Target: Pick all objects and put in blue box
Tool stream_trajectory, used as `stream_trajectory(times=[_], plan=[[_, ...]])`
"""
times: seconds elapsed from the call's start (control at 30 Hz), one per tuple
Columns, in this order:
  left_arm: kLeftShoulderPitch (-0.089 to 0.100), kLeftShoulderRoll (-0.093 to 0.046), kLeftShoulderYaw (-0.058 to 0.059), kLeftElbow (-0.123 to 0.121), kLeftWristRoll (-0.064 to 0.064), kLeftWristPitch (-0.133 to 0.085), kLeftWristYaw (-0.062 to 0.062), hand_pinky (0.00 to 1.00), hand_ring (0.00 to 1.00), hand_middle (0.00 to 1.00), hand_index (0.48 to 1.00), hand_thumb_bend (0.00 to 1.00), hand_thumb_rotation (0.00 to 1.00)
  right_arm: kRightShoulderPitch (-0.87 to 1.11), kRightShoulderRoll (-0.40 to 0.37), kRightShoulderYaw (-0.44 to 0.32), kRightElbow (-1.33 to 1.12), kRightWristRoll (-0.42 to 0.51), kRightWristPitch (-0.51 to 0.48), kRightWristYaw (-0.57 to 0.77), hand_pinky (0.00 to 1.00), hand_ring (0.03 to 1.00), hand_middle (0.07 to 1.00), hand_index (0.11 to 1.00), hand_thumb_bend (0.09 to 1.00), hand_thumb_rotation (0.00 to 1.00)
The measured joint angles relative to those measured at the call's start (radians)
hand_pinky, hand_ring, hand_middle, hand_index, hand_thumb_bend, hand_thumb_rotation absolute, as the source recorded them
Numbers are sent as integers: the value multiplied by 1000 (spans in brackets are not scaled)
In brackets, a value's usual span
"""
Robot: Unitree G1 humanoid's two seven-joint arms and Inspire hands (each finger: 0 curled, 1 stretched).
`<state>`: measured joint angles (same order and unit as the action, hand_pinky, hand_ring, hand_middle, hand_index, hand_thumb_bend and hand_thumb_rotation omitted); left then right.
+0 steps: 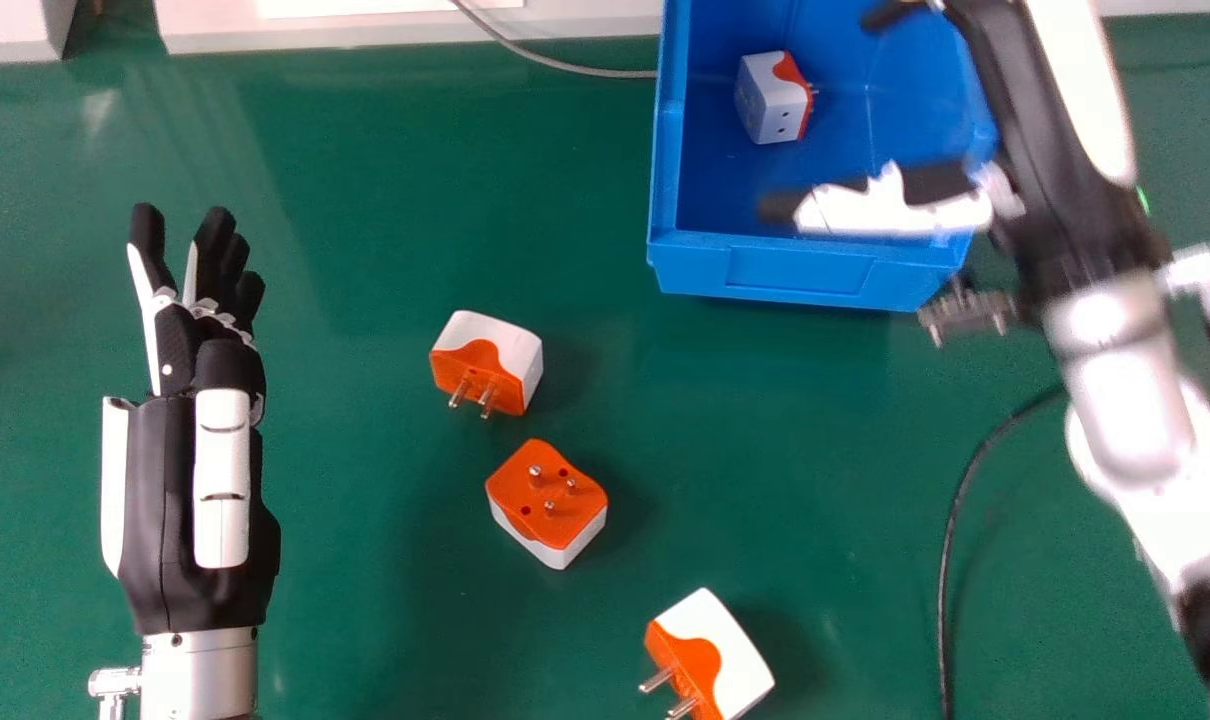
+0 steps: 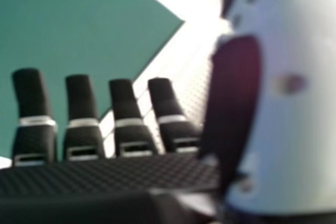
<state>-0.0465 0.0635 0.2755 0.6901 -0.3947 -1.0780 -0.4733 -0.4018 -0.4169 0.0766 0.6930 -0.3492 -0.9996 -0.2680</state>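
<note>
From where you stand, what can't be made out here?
Blue box: far end cut off by the head view's top edge; right side partly behind the right hand.
Nearest adapter: lower corner cut off by the head view's bottom edge.
Grey thing by the box's near right corner: too blurred to name, head view.

Green table (image 1: 385, 200), blue box (image 1: 800, 268), orange-and-white plug adapters (image 1: 547, 527), black-and-white left robot hand (image 1: 178, 345)

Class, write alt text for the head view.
A robot's open right hand hovers over a blue box holding one white and orange plug adapter. Three more adapters lie on the green table, with the open left hand at left.
</note>
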Motion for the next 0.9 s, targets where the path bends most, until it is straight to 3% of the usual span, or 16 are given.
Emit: stream_trajectory(times=[0.1, 0.37, 0.6, 0.73, 0.9], plan=[[0, 0, 5, 0, 1, 0, 2, 1000, 981, 976, 934, 592, 873, 124, 0, -6, -66, -2, -7, 22, 545, 717, 793, 771, 836, 253], [0, -1, 3, 0, 0, 1, -3, 1000, 982, 977, 942, 569, 877, 306, 15, -2, -189, 38, -19, 111, 613, 718, 792, 772, 832, 240], [0, -1, 3, -6, 0, 7, -3, 1000, 983, 978, 945, 571, 875, 394, 38, 21, -189, 58, -18, 189, 629, 724, 794, 775, 833, 224], [0, -1, 1, -6, -8, 23, -12, 1000, 985, 979, 947, 575, 874, 424, 62, 36, -187, 62, -16, 215, 636, 728, 795, 776, 838, 207], [1, -1, -1, -20, -8, 26, -16, 1000, 986, 980, 948, 572, 873, 430, 74, 36, -180, 26, -16, 210, 641, 730, 795, 776, 846, 175]])
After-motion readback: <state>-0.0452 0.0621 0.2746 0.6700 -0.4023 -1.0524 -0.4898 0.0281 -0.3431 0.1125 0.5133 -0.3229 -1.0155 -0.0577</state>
